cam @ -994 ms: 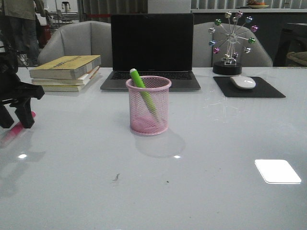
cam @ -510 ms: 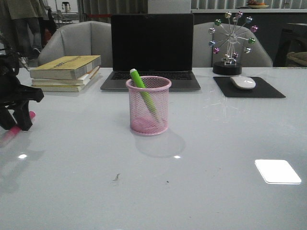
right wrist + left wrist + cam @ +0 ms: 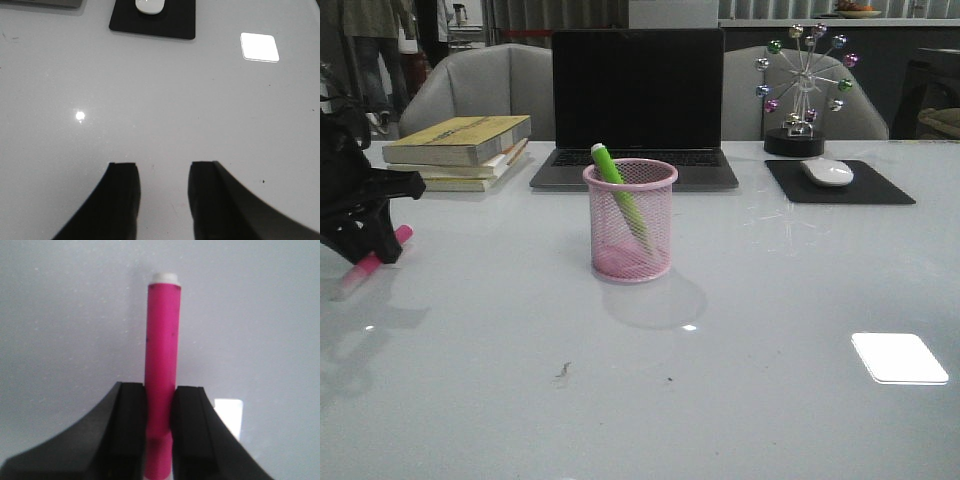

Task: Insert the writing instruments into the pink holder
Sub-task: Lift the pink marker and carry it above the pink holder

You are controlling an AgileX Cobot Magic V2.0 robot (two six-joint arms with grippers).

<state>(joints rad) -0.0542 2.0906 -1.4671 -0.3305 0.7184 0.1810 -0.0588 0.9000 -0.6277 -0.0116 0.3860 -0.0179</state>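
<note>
The pink holder (image 3: 630,222) stands upright at the table's middle, in front of the laptop. The green marker (image 3: 611,172) leans inside it, its top poking out over the rim at the left. My left gripper (image 3: 368,243) is at the table's far left edge, shut on the magenta marker (image 3: 401,237), which slants down to the left with its pale cap near the table. In the left wrist view the magenta marker (image 3: 162,335) sticks out between the closed fingers of the gripper (image 3: 160,390). My right gripper (image 3: 164,167) stands open over bare table, holding nothing; it is out of the front view.
Behind the holder are an open laptop (image 3: 637,100), a stack of books (image 3: 460,148) at back left, and a white mouse (image 3: 827,172) on a black pad (image 3: 880,188) at back right, beside a ferris-wheel ornament (image 3: 805,90). The pad (image 3: 152,22) also shows in the right wrist view.
My left gripper has shifted slightly right and closed on the magenta marker. The holder and green marker have not moved.
</note>
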